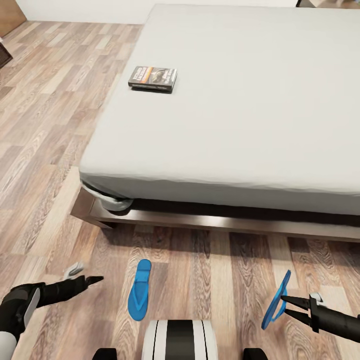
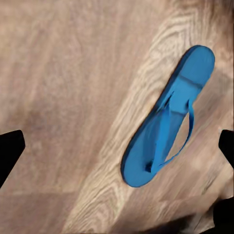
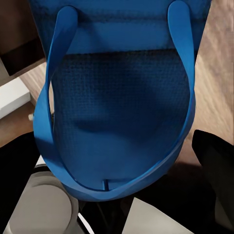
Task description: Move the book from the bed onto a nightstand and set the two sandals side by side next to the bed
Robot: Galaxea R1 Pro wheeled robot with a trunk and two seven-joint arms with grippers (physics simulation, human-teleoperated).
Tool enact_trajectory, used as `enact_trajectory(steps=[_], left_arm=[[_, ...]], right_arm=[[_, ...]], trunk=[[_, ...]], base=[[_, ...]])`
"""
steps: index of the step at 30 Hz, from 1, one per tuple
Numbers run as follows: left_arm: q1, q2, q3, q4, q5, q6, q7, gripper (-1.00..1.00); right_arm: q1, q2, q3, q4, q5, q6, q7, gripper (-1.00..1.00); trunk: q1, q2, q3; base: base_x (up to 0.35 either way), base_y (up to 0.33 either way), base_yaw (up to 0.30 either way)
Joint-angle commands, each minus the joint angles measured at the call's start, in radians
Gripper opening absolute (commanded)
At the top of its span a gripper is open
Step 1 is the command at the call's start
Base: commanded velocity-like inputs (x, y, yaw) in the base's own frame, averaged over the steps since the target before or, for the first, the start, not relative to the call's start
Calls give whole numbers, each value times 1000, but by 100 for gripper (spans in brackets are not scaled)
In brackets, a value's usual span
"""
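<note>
Right hand (image 1: 286,306): fingers clamped on one sandal (image 1: 275,300), lifted off the floor (image 1: 45,150).
Left hand (image 1: 85,275): fingers apart, empty, beside the other sandal (image 1: 139,296).

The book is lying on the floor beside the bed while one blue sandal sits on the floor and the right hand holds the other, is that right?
Not quite. The book lies on the bed's grey mattress near its edge, not on the floor, as the head view shows. The rest holds: one blue sandal lies flat on the floor and the right hand holds the other sandal tilted up.
</note>
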Motion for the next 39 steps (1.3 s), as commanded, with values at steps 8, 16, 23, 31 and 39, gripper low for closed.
enact_trajectory(steps=[8, 16, 23, 31, 39], left_arm=[[-1, 43, 6, 1, -3, 5, -529, 100], [-1, 44, 7, -11, -6, 9, -627, 100], [-1, 42, 2, -11, -10, 4, -623, 100], [-1, 26, -2, -12, -11, 4, -622, 100], [-1, 23, -3, -12, -13, 4, -621, 100]], right_arm=[[0, 1, -1, 0, -1, 6, -6, -100], [0, 2, -1, 0, 1, 4, -12, -100], [0, 1, -1, 0, 5, 3, -13, -100], [0, 1, -1, -9, 7, 2, -16, -100], [0, 1, -4, -143, 94, 5, -380, -100]], trunk=[[0, 0, -1], [0, 0, -1], [0, 0, -1], [0, 0, -1], [0, 0, -1]], base=[[0, 49, 0], [0, 25, 0], [0, 201, 0], [0, 309, 0], [0, 316, 0]])
